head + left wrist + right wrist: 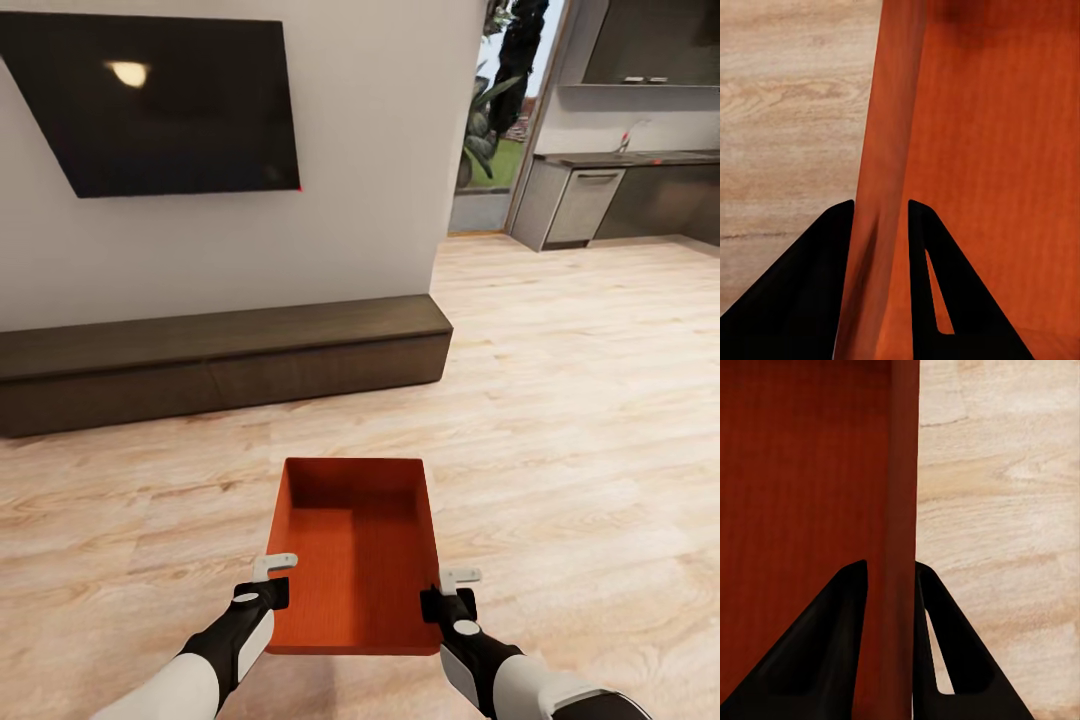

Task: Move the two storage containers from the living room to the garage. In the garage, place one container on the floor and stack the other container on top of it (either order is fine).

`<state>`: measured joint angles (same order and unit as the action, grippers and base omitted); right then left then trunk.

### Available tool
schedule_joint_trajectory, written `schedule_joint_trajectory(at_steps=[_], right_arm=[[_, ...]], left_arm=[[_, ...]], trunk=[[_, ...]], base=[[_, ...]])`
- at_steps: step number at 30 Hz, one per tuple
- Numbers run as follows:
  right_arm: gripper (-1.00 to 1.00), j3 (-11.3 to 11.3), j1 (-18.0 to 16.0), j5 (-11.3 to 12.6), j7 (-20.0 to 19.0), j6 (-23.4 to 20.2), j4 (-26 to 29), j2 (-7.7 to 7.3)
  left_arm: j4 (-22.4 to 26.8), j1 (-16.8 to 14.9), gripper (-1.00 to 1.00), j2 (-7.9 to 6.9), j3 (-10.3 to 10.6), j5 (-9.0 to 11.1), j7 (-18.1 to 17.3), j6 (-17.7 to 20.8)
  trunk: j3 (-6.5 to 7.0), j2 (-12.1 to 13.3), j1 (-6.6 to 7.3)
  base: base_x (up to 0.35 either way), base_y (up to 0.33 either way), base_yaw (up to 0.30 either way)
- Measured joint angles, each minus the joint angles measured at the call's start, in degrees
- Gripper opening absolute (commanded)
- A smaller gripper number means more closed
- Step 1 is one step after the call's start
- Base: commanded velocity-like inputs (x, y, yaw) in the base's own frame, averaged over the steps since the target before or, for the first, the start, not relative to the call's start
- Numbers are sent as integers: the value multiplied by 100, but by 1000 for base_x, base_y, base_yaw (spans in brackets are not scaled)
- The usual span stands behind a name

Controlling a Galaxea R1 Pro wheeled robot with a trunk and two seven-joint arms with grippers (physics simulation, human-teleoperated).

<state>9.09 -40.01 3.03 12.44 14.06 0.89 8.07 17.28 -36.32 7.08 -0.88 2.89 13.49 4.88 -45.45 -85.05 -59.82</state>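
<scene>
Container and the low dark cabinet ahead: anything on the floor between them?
Nothing: the head view shows bare wood plank floor between the storage container and the cabinet.

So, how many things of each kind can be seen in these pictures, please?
Orange-red storage container: 1
Grippers, left gripper and right gripper: 2
Wall-mounted television: 1
Long dark low cabinet: 1
Kitchen counter: 1
Total: 6
</scene>
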Motion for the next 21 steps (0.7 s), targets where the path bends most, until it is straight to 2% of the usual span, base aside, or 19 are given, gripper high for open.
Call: schedule_joint_trajectory(at_steps=[21], right_arm=[[-100, 43, 4, 18, -6, -11, -15, -6]], left_arm=[[-84, -3, -100, -2, -19, 22, -19, -58]], trunk=[[193, 0, 0]], base=[[0, 0, 0]])
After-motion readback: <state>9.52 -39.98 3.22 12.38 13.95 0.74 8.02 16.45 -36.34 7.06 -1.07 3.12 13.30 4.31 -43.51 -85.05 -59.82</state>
